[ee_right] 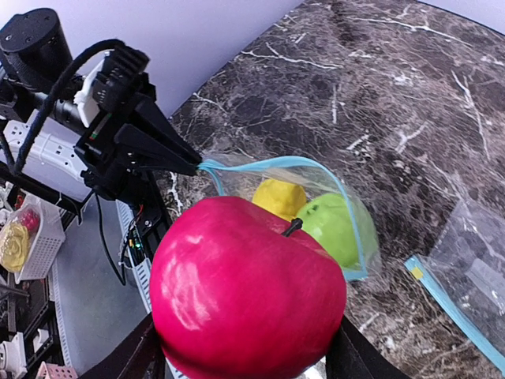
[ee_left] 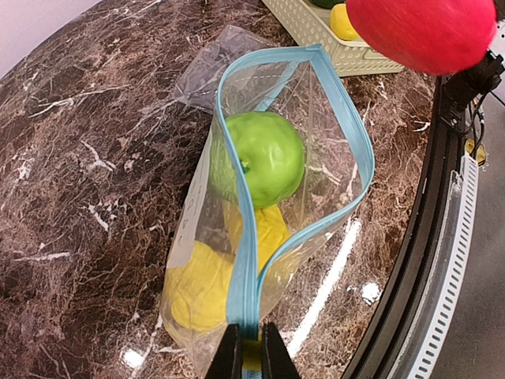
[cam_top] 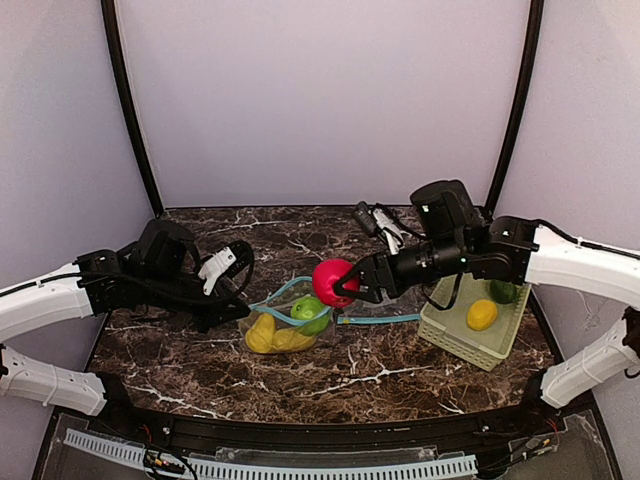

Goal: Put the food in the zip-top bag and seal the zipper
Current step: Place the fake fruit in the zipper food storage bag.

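Note:
A clear zip-top bag (cam_top: 285, 325) with a blue zipper lies mid-table, its mouth open. Inside are a light green apple (ee_left: 264, 156) and yellow fruits (ee_left: 197, 288). My left gripper (ee_left: 251, 351) is shut on the bag's zipper corner, holding it up. My right gripper (cam_top: 350, 283) is shut on the red apple (cam_top: 333, 281) and holds it just above and right of the bag mouth; the apple fills the right wrist view (ee_right: 245, 292). A yellow fruit (cam_top: 482, 314) and a dark green piece (cam_top: 503, 291) lie in the basket.
The pale green slatted basket (cam_top: 450, 340) stands at the right, under my right arm. A second flat clear bag with a blue strip (cam_top: 385, 319) lies between the open bag and the basket. Black frame rail runs along the table's near edge (cam_top: 330, 425).

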`<state>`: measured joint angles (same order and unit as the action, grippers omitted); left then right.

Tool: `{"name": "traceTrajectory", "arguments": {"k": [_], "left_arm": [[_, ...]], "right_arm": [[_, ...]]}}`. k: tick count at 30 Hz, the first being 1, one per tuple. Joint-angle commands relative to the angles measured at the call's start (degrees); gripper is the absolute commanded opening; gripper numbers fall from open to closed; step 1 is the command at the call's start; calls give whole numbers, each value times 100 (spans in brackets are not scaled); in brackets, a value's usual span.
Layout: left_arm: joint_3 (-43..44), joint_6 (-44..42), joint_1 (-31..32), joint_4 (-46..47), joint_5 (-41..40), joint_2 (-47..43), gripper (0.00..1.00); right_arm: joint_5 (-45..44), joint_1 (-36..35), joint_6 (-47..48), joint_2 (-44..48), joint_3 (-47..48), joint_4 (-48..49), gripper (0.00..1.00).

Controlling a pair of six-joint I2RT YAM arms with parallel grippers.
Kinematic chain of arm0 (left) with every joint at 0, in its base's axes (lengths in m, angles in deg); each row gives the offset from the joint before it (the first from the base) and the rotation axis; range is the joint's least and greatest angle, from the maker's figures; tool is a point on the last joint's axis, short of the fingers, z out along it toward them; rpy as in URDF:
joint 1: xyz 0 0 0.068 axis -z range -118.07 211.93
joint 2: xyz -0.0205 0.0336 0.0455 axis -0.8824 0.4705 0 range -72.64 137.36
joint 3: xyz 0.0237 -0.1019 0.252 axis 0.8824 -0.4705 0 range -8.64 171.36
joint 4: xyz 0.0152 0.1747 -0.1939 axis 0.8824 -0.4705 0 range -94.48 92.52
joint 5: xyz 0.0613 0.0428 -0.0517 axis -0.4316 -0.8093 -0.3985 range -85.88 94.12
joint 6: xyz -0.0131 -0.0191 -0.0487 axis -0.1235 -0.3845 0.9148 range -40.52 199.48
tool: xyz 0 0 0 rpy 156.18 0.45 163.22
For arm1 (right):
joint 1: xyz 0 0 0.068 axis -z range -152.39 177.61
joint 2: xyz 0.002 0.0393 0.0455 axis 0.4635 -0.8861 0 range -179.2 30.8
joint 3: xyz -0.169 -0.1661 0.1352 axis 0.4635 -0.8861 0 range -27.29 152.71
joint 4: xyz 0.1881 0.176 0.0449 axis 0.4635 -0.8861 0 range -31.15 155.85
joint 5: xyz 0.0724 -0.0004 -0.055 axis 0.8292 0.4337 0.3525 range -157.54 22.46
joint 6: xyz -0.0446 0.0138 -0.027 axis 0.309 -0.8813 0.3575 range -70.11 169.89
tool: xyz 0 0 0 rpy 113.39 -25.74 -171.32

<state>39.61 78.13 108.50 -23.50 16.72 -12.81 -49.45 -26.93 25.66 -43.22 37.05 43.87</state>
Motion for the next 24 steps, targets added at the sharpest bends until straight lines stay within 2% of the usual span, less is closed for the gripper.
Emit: {"name": "traceTrajectory", "arguments": {"k": [1, 10, 19, 24], "left_arm": [[-52, -23, 28, -118, 20, 12, 1], [-52, -30, 21, -122, 15, 28, 1], [-46, -24, 28, -123, 22, 29, 1], [-51, -30, 26, -123, 34, 33, 1]], "right_arm": [[-265, -388, 182, -491, 518, 341, 62], [-466, -705, 268, -1489, 1192, 238, 62], [-1174, -699, 190, -1823, 1562, -397, 62], [-1288, -711, 170, -1980, 1617, -658, 62]]}}
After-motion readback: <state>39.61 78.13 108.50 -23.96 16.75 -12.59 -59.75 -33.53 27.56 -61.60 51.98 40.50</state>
